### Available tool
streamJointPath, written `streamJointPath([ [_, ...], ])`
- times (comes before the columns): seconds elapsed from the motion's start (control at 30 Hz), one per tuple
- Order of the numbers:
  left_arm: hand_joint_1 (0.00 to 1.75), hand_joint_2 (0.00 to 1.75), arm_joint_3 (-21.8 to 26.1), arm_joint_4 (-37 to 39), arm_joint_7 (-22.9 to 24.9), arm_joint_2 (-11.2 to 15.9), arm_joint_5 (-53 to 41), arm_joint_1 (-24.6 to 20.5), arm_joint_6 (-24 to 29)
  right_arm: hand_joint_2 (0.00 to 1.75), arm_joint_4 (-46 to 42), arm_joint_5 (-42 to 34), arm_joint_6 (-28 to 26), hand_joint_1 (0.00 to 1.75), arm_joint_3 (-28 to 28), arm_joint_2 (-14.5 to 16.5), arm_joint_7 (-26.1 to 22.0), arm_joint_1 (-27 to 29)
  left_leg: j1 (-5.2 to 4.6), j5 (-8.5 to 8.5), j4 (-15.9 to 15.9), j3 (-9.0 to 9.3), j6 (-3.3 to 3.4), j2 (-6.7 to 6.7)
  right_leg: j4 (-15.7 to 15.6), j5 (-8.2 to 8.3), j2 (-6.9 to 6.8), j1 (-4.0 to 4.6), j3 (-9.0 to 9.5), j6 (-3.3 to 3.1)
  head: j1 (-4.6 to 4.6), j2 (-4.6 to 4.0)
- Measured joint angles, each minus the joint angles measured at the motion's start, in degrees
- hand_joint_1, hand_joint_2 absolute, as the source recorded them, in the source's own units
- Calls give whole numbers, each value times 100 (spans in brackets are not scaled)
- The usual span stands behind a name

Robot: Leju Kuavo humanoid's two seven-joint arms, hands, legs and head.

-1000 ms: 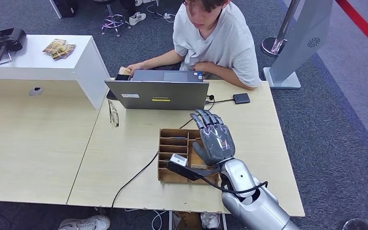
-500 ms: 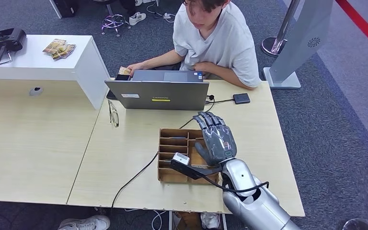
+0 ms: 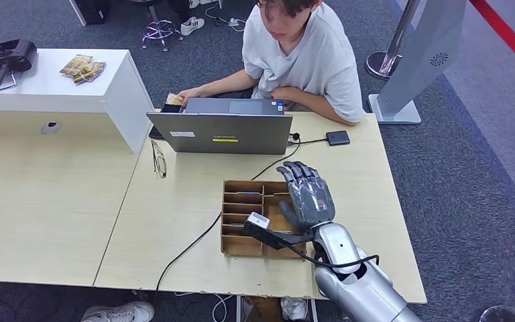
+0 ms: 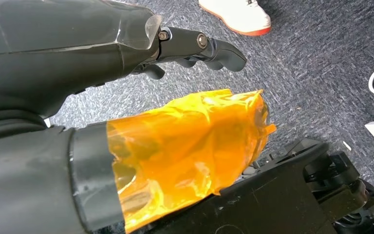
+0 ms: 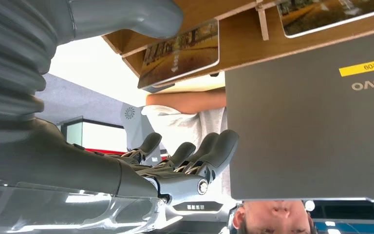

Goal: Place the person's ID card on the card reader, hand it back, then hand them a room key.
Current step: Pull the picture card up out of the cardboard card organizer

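Observation:
My right hand (image 3: pixel 306 196) hovers open, fingers stretched forward, over the right side of a wooden divided box (image 3: pixel 242 183) on the table. In the right wrist view its fingers (image 5: pixel 195 155) are straight and apart from the thumb (image 5: pixel 126 18), with nothing in them. Room key cards (image 5: pixel 182 51) lie in the box's compartments close to the thumb. A small black card reader (image 3: pixel 338 138) sits by the table's far edge, wired to the laptop (image 3: pixel 224 132). The person (image 3: pixel 302 54) holds a card (image 3: pixel 174 99) at the laptop's left end. My left hand (image 4: pixel 190 141) hangs over the floor, empty.
Folded glasses (image 3: pixel 158 159) lie left of the box. A black cable (image 3: pixel 194 243) runs from the laptop past the box off the table's near edge. A white cabinet (image 3: pixel 107 90) at the far left carries more cards (image 3: pixel 82 67) and a black device (image 3: pixel 1 57).
My right hand has drawn back a little toward me and to the right over the box. The person and the card have not moved.

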Motion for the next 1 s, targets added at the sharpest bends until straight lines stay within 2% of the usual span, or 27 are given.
streamJointPath([
  [0.3,0,0,0,0,3,-3,19,0,5,175,165,12,-8,56,-25,0,36,0,0,0,0,0,0,0,0,0,0,0,0,0,0,0],
  [0.37,0,0,0,0,3,-5,22,1,11,175,195,20,-10,68,-26,0,35,0,0,0,0,0,0,0,0,0,0,0,0,0,0,0],
  [0.53,0,0,0,0,3,-9,30,1,17,175,232,24,-9,131,-29,0,35,0,0,0,0,0,0,0,0,0,0,0,0,0,0,0],
  [0.7,0,0,0,0,3,-18,43,2,18,175,234,40,-33,160,-51,9,34,-19,0,0,0,0,0,0,0,0,0,0,0,0,0,0],
  [0.8,0,0,0,0,3,-26,50,2,19,175,234,42,-40,168,-66,15,29,-39,0,0,0,1,0,0,0,0,0,0,0,0,0,0],
  [1.0,0,0,0,0,3,-26,54,4,22,175,252,42,-52,170,-74,30,-14,-34,0,0,0,0,0,0,0,0,0,0,0,0,-1,0],
])
